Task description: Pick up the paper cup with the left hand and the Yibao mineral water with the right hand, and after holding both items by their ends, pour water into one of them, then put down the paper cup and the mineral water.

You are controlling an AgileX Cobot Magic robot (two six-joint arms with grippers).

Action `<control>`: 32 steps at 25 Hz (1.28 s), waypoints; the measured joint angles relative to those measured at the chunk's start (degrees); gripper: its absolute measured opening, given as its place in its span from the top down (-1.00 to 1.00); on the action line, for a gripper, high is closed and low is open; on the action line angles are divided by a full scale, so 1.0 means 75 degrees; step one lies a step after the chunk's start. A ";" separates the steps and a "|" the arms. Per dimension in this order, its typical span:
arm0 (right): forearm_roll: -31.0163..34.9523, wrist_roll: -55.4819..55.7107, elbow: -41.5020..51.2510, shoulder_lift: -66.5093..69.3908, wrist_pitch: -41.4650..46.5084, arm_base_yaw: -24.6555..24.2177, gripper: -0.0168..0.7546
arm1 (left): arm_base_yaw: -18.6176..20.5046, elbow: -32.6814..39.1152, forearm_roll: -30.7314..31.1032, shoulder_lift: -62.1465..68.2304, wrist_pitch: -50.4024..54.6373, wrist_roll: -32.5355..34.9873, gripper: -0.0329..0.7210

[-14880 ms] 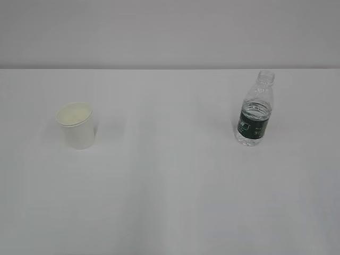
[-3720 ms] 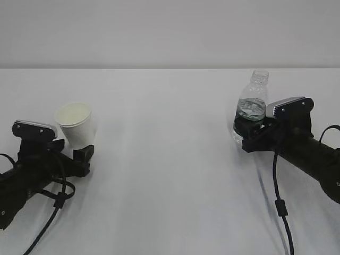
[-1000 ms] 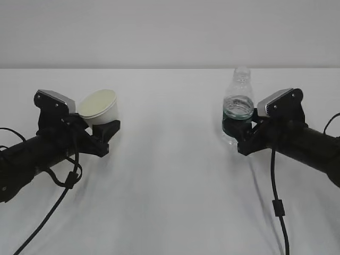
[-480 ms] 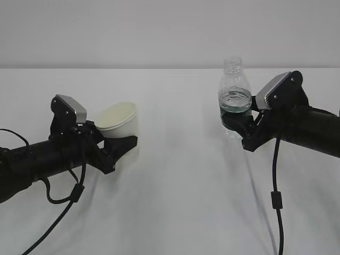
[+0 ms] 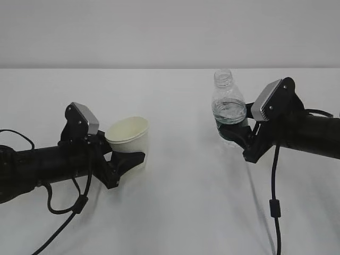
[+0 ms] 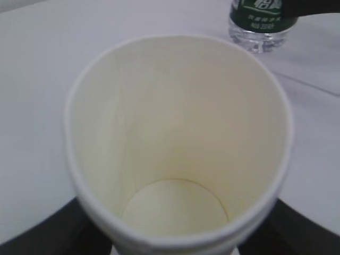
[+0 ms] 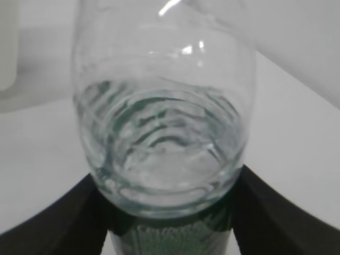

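Observation:
My left gripper (image 5: 130,158) is shut on the lower part of the white paper cup (image 5: 129,136) and holds it upright above the table, left of centre. The left wrist view looks down into the cup's empty cream inside (image 6: 178,143); black fingers (image 6: 37,236) flank its base. My right gripper (image 5: 236,135) is shut on the green label band of the Yibao mineral water bottle (image 5: 228,103) and holds it upright and capless, right of centre. The right wrist view shows the water-filled bottle (image 7: 164,138) between black fingers (image 7: 53,223). The bottle's base also shows in the left wrist view (image 6: 260,21).
The white table (image 5: 175,212) runs back to a plain grey wall (image 5: 170,32). Black cables hang from both arms, one at the left (image 5: 64,204) and one at the right (image 5: 274,207). An open gap lies between the cup and the bottle.
Both arms have lifted their items off the table and moved them inward. The cup has gone right and the bottle left, so the gap between them has narrowed.

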 joint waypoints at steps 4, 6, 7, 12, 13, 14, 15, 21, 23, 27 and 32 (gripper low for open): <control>-0.0301 0.0000 0.0000 -0.0003 0.0000 0.0000 -0.32 | -0.0321 -0.0319 0.0088 0.0000 0.0175 -0.0164 -0.25; -0.0525 0.0000 0.0000 -0.0003 0.0061 0.0000 -0.32 | -0.0396 -0.0434 0.0105 0.0000 0.0190 -0.0254 -0.25; -0.0597 0.0000 0.0000 -0.0003 0.0085 0.0000 -0.32 | -0.0428 -0.0471 0.0138 0.0000 0.0190 -0.0263 -0.24; -0.1046 -0.0035 -0.0050 -0.0003 0.0398 0.0000 -0.32 | -0.0545 -0.0628 0.0225 0.0000 0.0370 -0.0268 -0.21; -0.1140 -0.0035 -0.0106 -0.0003 0.0481 0.0000 -0.32 | -0.0579 -0.0679 0.0255 0.0000 0.0446 -0.0268 -0.21; -0.1244 -0.0035 -0.0156 -0.0003 0.0525 0.0000 -0.32 | -0.0623 -0.0738 0.0297 0.0000 0.0513 -0.0268 -0.21; -0.1348 -0.0041 -0.0227 -0.0003 0.0623 0.0000 -0.32 | -0.0683 -0.0785 0.0332 0.0000 0.0522 -0.0268 -0.20; -0.1900 -0.0088 -0.0543 -0.0087 0.0986 0.0000 -0.32 | -0.0913 -0.0861 0.0348 0.0000 0.0522 -0.0307 -0.20; -0.2073 -0.0180 -0.0654 -0.0248 0.1154 0.0000 -0.32 | -0.0984 -0.0861 0.0348 0.0000 0.0522 -0.0307 -0.20; -0.2486 -0.0227 -0.0842 -0.0451 0.1331 0.0000 -0.32 | -0.1041 -0.0861 0.0355 0.0000 0.0522 -0.0396 -0.20; -0.2875 -0.0336 -0.1047 -0.0602 0.1849 0.0221 -0.32 | -0.1041 -0.0861 0.0460 0.0000 0.0317 -0.0576 -0.20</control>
